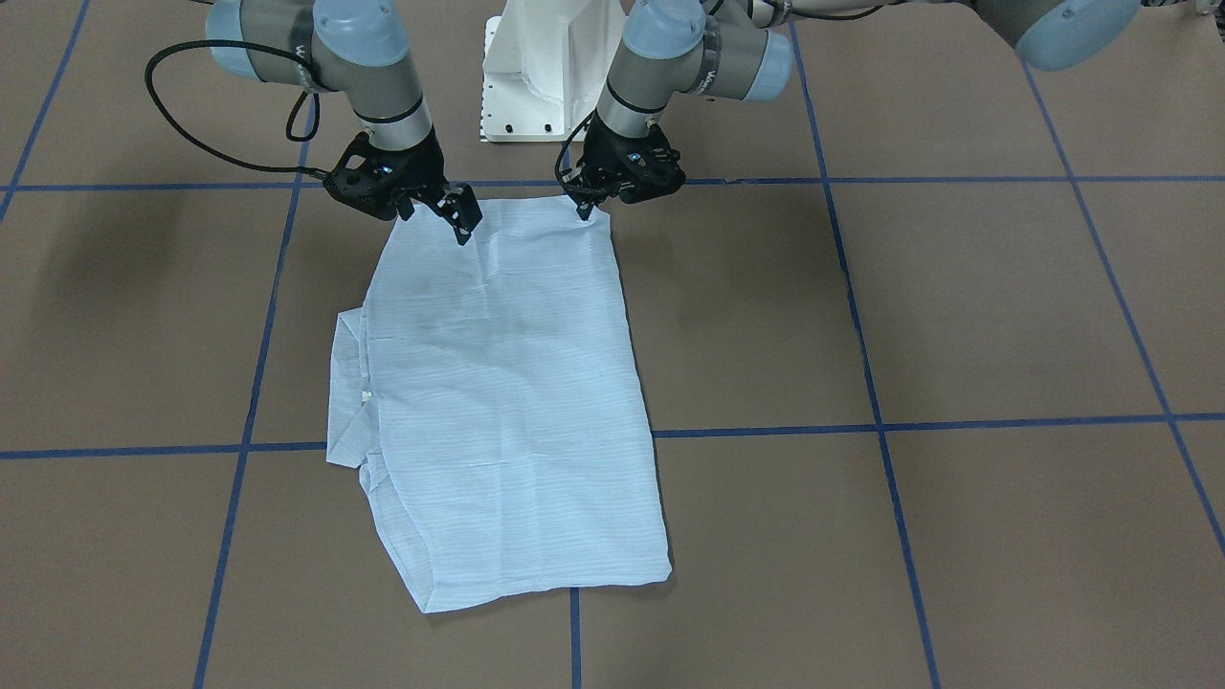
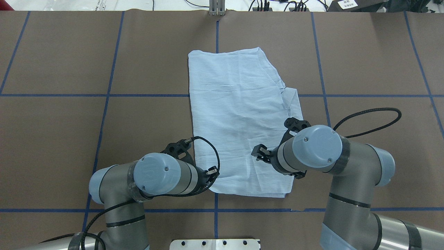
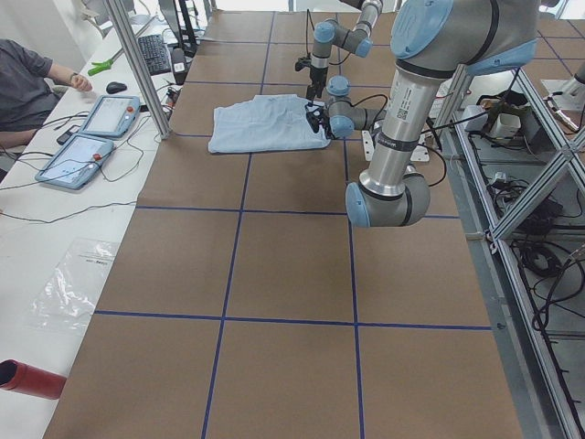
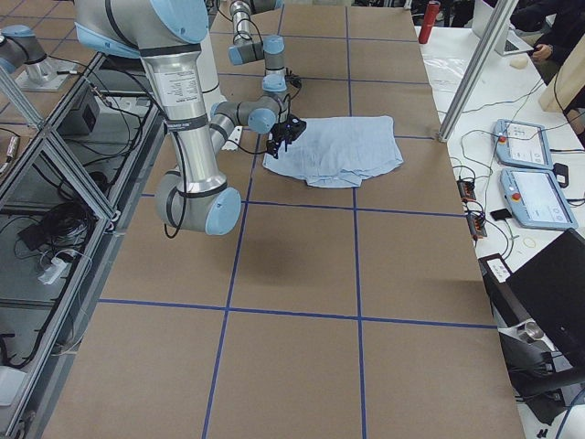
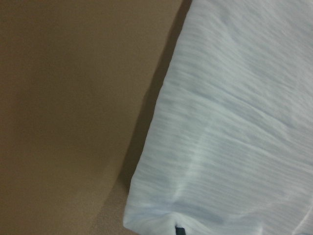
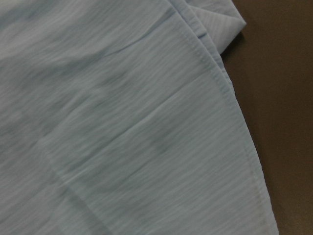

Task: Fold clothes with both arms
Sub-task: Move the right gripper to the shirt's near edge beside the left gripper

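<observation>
the shirt (image 1: 507, 383) is laid flat on the counter (image 1: 957, 316), folded into a long strip, with a flap (image 1: 346, 402) left sticking out. the right tool (image 1: 438, 212) is held spread open over the near edge. the left tool (image 1: 586, 209) is clamped. a fold across is likely still needed.

In the overhead view, the wrist of the grey metal left arm (image 2: 163, 175) hides the near-left corner of the thin light-blue striped shirt (image 2: 236, 114). It also hides most of the black two-finger left gripper (image 1: 585, 209). Both wrist views are blurred, and the left one's bottom edge cuts off a dark sliver (image 5: 180, 230).
</observation>
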Controlling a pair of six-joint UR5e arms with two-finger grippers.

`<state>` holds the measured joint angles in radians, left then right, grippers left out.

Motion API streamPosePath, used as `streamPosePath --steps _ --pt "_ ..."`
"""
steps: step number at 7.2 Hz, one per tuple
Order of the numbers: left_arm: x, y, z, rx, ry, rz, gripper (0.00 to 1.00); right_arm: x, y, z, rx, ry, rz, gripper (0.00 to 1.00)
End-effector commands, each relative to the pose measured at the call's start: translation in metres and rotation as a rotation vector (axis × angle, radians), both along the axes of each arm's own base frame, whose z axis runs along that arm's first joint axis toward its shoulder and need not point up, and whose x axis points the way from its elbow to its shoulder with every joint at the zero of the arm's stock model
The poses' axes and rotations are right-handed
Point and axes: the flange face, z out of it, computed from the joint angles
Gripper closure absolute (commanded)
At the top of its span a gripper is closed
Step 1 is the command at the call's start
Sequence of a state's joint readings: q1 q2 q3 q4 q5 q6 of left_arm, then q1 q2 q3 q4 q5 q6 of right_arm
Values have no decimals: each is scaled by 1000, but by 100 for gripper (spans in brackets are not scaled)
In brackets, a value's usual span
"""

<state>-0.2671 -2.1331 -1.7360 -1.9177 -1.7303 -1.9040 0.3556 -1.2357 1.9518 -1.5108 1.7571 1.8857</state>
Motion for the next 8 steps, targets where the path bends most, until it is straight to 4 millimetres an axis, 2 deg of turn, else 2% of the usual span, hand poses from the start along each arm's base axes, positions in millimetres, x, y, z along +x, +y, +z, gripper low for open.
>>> streamPosePath --steps 1,4,8 --pt "1 1 0 1 1 2 100 -10 18 10 -16 32 -12 0" --pt "1 1 0 1 4 2 100 -13 29 27 -21 65 -28 0" --pt "2 1 1 3 2 1 100 -19 38 29 -20 68 -44 0"
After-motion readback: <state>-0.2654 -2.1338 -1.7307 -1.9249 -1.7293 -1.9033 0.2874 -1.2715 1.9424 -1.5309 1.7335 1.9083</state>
